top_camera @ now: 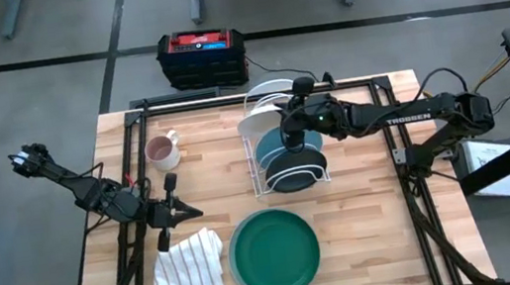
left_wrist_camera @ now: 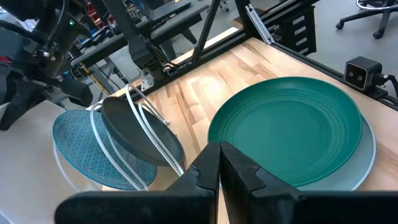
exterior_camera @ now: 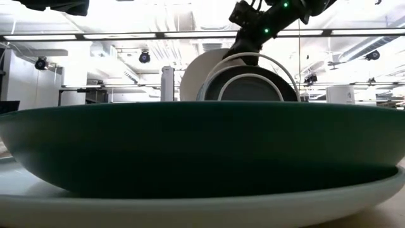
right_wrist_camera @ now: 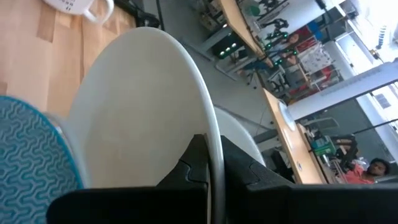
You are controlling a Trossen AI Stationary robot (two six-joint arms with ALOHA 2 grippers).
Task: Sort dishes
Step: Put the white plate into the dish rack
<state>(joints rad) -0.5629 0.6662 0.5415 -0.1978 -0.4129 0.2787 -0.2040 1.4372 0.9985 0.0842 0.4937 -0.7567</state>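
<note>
Right hand [right_wrist_camera: 211, 171] clamped on pale plate [right_wrist_camera: 140, 106] rim.

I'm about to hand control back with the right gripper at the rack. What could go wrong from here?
1. The right gripper is shut on the rim of the white plate, a thin edge grip; the plate could slip or twist.
2. The rack is crowded: the teal plate stands right beside the white one, so moving it may knock that.
3. The mug stands close to the left frame rail.
</note>
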